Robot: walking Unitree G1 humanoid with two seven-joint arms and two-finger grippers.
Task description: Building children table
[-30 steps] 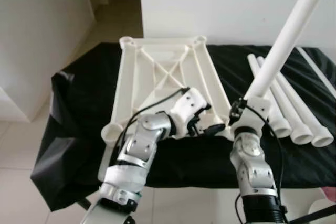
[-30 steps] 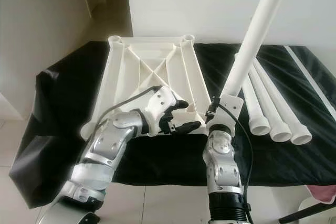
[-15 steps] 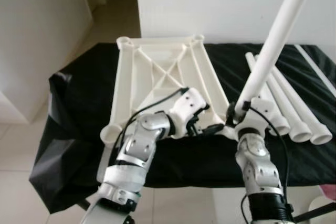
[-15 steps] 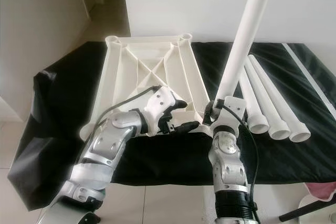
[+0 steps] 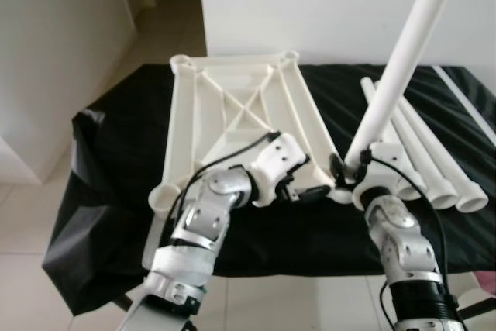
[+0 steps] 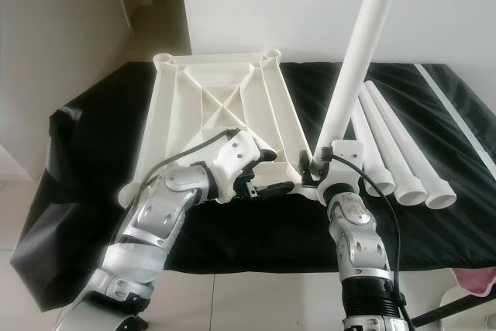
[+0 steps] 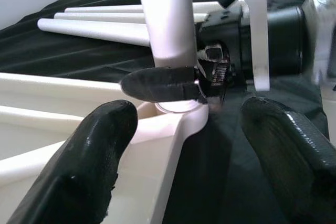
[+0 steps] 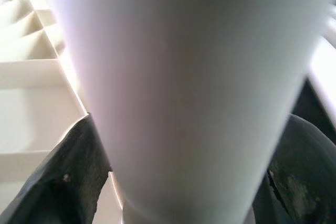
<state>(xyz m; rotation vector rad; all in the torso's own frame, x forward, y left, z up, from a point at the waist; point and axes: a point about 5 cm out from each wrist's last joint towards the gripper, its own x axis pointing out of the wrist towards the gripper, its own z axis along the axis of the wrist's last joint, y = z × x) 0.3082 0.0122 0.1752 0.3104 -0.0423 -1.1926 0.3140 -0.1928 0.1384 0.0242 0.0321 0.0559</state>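
The white ribbed table top (image 5: 232, 106) lies upside down on the black cloth (image 5: 116, 145). My right gripper (image 5: 346, 170) is shut on a long white leg tube (image 5: 403, 52), holding it nearly upright and leaning right. The tube's lower end sits at the near right corner socket (image 7: 176, 109) of the table top. My left gripper (image 5: 308, 188) is open just left of that corner. In the left wrist view its fingers (image 7: 94, 150) stand wide apart on either side of the corner. In the right wrist view the tube (image 8: 189, 77) runs between the dark fingers (image 8: 68, 182).
Three spare leg tubes (image 5: 434, 160) lie side by side on the cloth to the right, with a thin white strip (image 5: 465, 102) beyond them. The table's front edge is close below both arms. A white wall stands behind; tiled floor runs left.
My right gripper has turned near the corner, and the tube stands more upright. The left gripper has held its place.
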